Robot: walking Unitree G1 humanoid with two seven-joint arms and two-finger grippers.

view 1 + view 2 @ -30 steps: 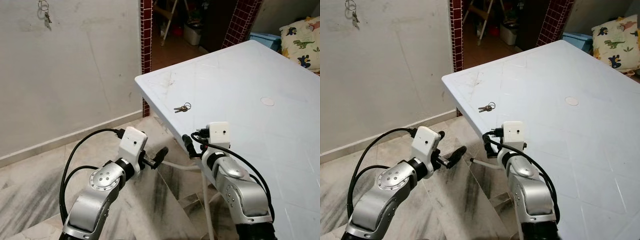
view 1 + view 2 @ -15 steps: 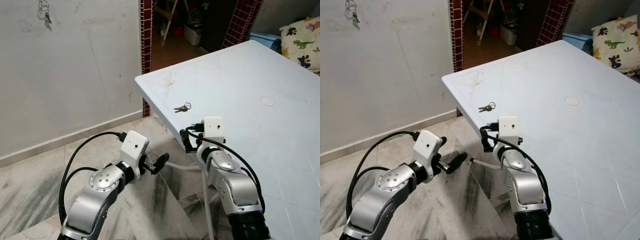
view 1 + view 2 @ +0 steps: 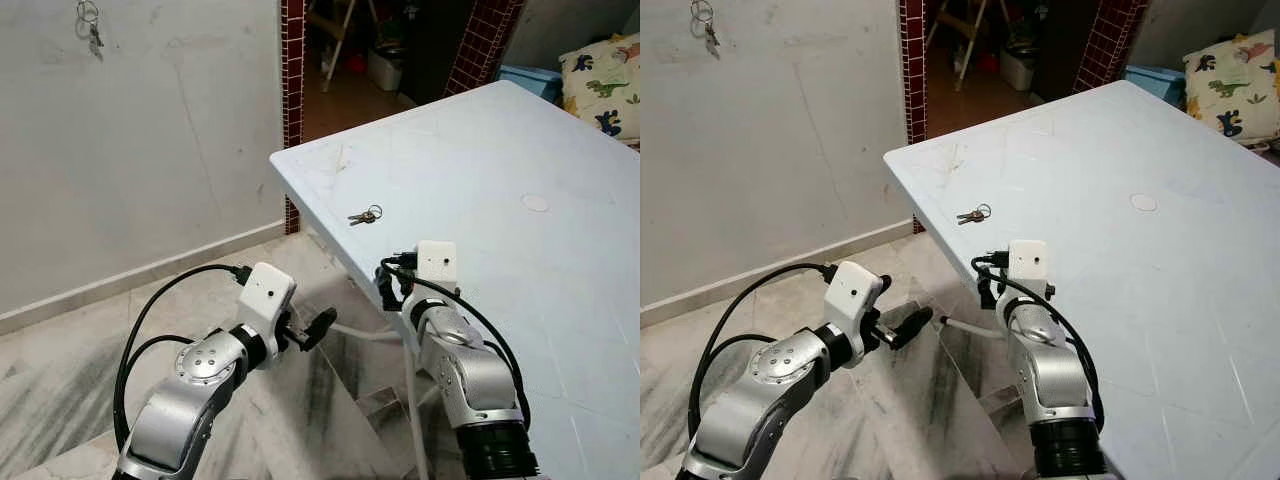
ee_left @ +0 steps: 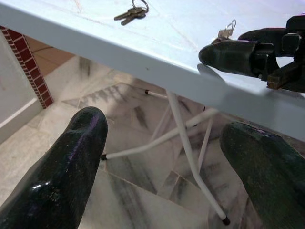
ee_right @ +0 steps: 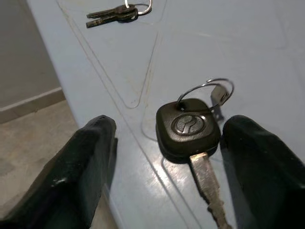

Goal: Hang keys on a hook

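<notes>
Keys (image 5: 190, 131) with a black head and a wire ring lie flat on the pale surface (image 3: 520, 150), close to its left edge and near the front, and your right tool (image 5: 162, 157) sits low over them with its two fingers (image 5: 86, 167) spread wide, one on either side, holding nothing. From the head camera you see that right tool (image 3: 388, 290) at the surface's left edge, its wrist above the tabletop. A second bunch (image 3: 365, 215), two small metal keys on a ring, rests farther along the same edge toward the far left corner, well apart from the black key. Your left tool (image 3: 312, 328) hangs off the surface over the marble floor (image 3: 60, 400), beside the left edge, its fingers (image 4: 62, 176) open and empty, pointing at the white legs (image 4: 186, 152) under the tabletop. On the grey wall (image 3: 170, 130) to the left, high up, another set (image 3: 91, 22) hangs from a hook; the hook itself is too small to make out. Beyond the far left corner a brick-red pillar (image 3: 291, 60) frames a doorway, and a dinosaur-print pillow (image 3: 605, 80) lies past the far right edge.
</notes>
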